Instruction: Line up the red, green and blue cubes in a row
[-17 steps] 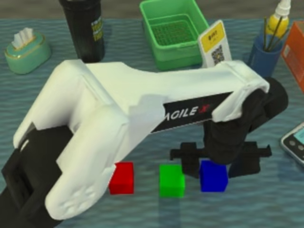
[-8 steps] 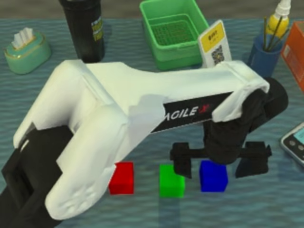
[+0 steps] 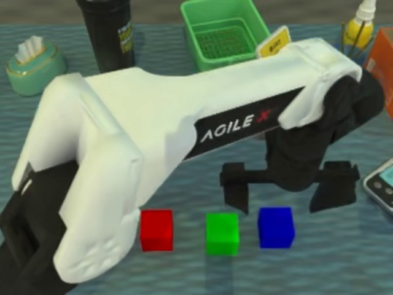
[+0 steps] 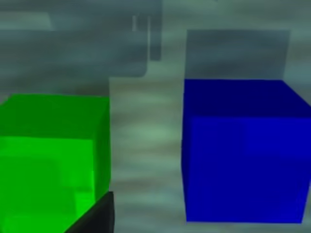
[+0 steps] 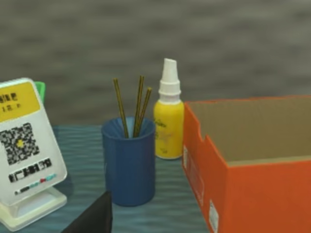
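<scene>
The left tool (image 3: 288,192) is hanging released, fingers spread, above and just behind the blue cube (image 3: 276,227) — the green cube (image 3: 221,233) and red cube (image 3: 156,230) are lining up beside it on the desk (image 3: 344,258), while farther behind the tool the green basket (image 3: 222,38) is sitting and the blue pen cup (image 5: 128,160) is holding thin sticks.

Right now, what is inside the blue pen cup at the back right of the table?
In the right wrist view the blue pen cup holds three thin brownish sticks leaning against its rim. The cup's wall hides their lower ends and anything else at the bottom.
</scene>
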Robot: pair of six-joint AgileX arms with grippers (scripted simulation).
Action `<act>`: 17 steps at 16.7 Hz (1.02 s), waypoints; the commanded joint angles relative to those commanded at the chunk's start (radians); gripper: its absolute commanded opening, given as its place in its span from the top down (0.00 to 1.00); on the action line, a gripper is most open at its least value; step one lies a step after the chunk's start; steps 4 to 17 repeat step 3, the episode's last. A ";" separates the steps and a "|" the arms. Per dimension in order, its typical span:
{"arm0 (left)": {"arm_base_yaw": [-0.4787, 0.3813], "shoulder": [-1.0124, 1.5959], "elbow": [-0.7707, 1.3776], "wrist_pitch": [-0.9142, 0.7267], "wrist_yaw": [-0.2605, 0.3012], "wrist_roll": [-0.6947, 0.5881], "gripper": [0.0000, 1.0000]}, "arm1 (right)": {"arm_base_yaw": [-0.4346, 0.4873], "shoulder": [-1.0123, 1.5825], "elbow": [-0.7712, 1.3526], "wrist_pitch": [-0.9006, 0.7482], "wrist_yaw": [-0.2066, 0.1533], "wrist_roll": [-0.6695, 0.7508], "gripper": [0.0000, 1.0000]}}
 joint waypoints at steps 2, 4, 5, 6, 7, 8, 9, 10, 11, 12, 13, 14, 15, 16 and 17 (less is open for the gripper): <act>0.004 -0.009 0.047 -0.049 0.000 0.001 0.00 | 0.000 0.000 0.000 0.000 0.000 0.000 0.00; 0.005 -0.011 0.056 -0.058 0.000 0.001 0.00 | 0.000 0.000 0.000 0.000 0.000 0.000 0.00; 0.005 -0.011 0.056 -0.058 0.000 0.001 0.00 | 0.000 0.000 0.000 0.000 0.000 0.000 0.00; 0.005 -0.011 0.056 -0.058 0.000 0.001 0.00 | 0.000 0.000 0.000 0.000 0.000 0.000 0.00; 0.005 -0.011 0.056 -0.058 0.000 0.001 0.00 | 0.000 0.000 0.000 0.000 0.000 0.000 0.00; 0.005 -0.011 0.056 -0.058 0.000 0.001 0.00 | 0.000 0.000 0.000 0.000 0.000 0.000 0.00; 0.005 -0.011 0.056 -0.058 0.000 0.001 0.00 | 0.000 0.000 0.000 0.000 0.000 0.000 0.00; 0.005 -0.011 0.056 -0.058 0.000 0.001 0.00 | 0.000 0.000 0.000 0.000 0.000 0.000 0.00; 0.005 -0.011 0.056 -0.058 0.000 0.001 0.00 | 0.000 0.000 0.000 0.000 0.000 0.000 0.00; 0.005 -0.011 0.056 -0.058 0.000 0.001 0.00 | 0.000 0.000 0.000 0.000 0.000 0.000 0.00; 0.005 -0.011 0.056 -0.058 0.000 0.001 0.00 | 0.000 0.000 0.000 0.000 0.000 0.000 0.00; 0.005 -0.011 0.056 -0.058 0.000 0.001 0.00 | 0.000 0.000 0.000 0.000 0.000 0.000 0.00; 0.005 -0.011 0.056 -0.058 0.000 0.001 0.00 | 0.000 0.000 0.000 0.000 0.000 0.000 0.00; 0.005 -0.011 0.056 -0.058 0.000 0.001 0.00 | 0.000 0.000 0.000 0.000 0.000 0.000 0.00; 0.005 -0.011 0.056 -0.058 0.000 0.001 0.00 | 0.000 0.000 0.000 0.000 0.000 0.000 0.00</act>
